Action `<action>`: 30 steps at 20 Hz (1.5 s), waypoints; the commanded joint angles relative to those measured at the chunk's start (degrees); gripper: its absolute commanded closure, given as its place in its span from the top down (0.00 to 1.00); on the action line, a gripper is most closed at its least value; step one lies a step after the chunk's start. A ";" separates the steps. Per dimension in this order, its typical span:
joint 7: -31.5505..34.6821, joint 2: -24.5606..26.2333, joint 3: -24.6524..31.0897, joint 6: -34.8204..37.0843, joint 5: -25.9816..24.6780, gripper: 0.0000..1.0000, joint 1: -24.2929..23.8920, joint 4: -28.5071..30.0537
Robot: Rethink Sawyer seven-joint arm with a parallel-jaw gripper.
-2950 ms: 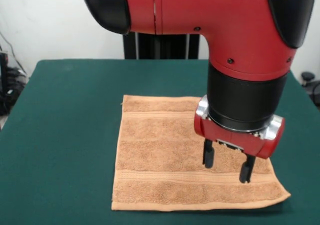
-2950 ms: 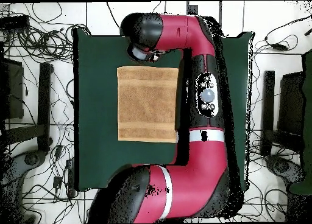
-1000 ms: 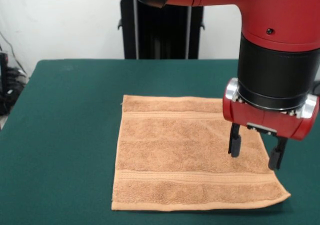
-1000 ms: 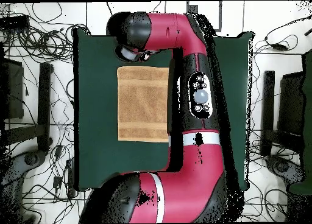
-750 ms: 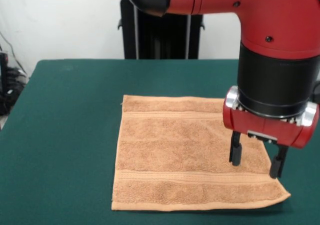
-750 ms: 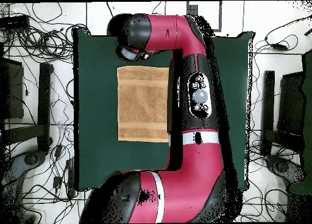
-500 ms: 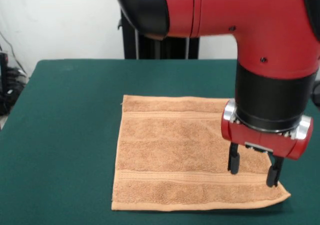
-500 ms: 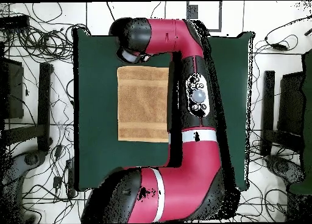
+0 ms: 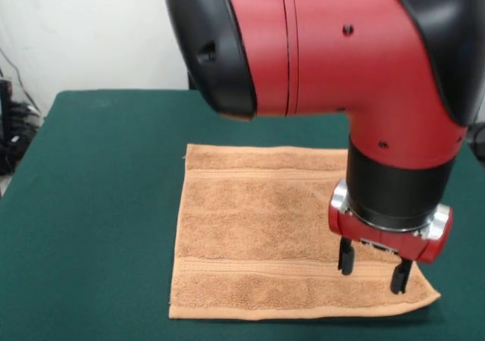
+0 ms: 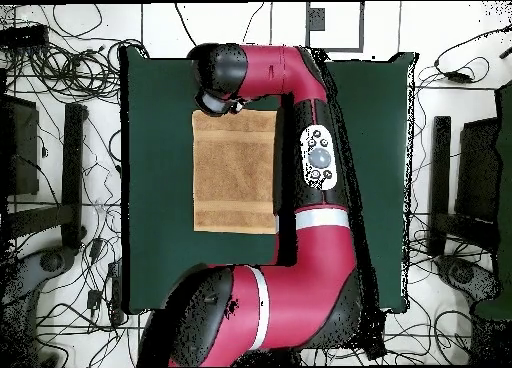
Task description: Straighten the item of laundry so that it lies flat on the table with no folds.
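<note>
The item of laundry (image 9: 261, 231), an orange-tan terry towel with woven bands near its far and near ends, lies spread flat on the green table (image 9: 98, 204). Its near right corner sticks out slightly in a point. My gripper (image 9: 372, 269) hangs just over that corner region, open, with its two black fingers (image 9: 345, 259) pointing down and nothing between them. Whether the tips touch the cloth I cannot tell. In the overhead view the towel (image 10: 235, 174) shows as a rectangle, and the arm's wrist (image 10: 216, 89) sits over its top edge and hides the gripper.
The red arm (image 10: 315, 174) runs along the towel's right side in the overhead view. Green table (image 10: 160, 184) surrounds the towel on all sides. Cables (image 10: 70, 64) and dark equipment (image 10: 20, 144) lie on the floor around the table.
The gripper has moved nearer and lower, from above the towel's right-hand middle to just over its near right corner, staying open. The towel has not shifted.
</note>
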 commanded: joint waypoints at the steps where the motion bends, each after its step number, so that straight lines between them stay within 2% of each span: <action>1: 3.71 1.31 -0.70 -3.15 -0.24 1.00 2.85 3.55; 21: 11.65 7.10 -1.85 -0.62 0.52 1.00 8.22 -5.62; 30: 11.46 7.56 -3.60 -2.06 1.36 1.00 8.24 -5.04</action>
